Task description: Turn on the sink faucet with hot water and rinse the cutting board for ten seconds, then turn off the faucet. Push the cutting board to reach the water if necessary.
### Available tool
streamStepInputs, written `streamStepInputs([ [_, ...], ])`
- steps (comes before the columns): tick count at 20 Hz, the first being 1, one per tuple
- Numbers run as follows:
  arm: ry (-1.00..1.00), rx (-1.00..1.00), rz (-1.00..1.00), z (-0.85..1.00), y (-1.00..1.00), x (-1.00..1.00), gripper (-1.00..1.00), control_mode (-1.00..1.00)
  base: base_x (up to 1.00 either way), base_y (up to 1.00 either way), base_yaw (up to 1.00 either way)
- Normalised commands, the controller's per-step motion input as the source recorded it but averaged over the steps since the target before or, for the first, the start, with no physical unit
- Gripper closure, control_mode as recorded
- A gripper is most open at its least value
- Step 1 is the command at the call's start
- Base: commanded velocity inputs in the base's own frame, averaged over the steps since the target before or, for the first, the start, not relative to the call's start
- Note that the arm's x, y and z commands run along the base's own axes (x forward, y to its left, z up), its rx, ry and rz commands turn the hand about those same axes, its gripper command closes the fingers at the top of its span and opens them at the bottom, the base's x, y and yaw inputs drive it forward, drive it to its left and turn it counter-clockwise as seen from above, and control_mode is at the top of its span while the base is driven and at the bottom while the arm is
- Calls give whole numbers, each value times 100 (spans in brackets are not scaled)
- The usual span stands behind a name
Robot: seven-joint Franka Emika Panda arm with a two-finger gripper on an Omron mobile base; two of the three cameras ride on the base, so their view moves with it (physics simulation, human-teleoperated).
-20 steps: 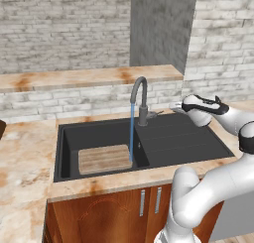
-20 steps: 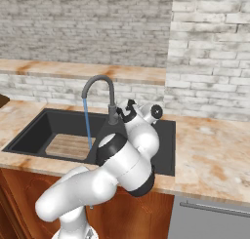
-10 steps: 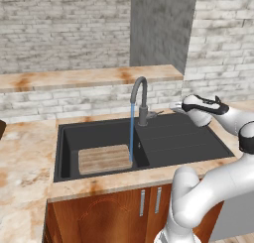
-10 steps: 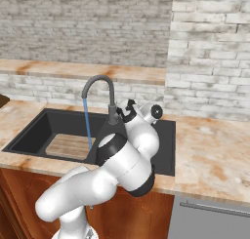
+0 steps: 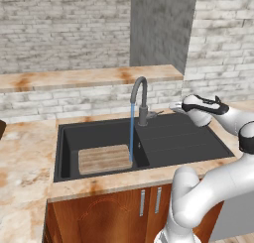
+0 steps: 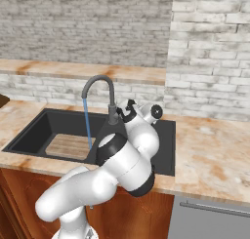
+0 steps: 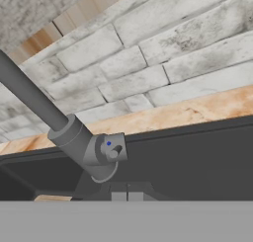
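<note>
cutting board (image 5: 105, 158) lies flat on the floor of the deep basin of the sink (image 5: 193, 149), and the water (image 5: 131, 132) falls from the sink faucet (image 5: 141, 100) onto its right edge, so it seems placed to be rinsed without a push. the tool (image 5: 174, 107) hangs just beside the faucet's side lever (image 7: 112, 149), fingers pressed together and pinching nothing, probably waiting there so it can nudge the lever off once rinsing ends. marbled desk (image 5: 20, 157) surrounds the sink.
</note>
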Motion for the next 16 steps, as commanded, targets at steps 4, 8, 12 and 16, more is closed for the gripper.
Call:
streamStepInputs([
  [4,0,0,0,0,0,0,100,-100,0,0,0],
  [8,0,0,0,0,0,0,100,-100,0,0,0],
  [12,0,0,0,0,0,0,100,-100,0,0,0],
  [16,0,0,0,0,0,0,100,-100,0,0,0],
])
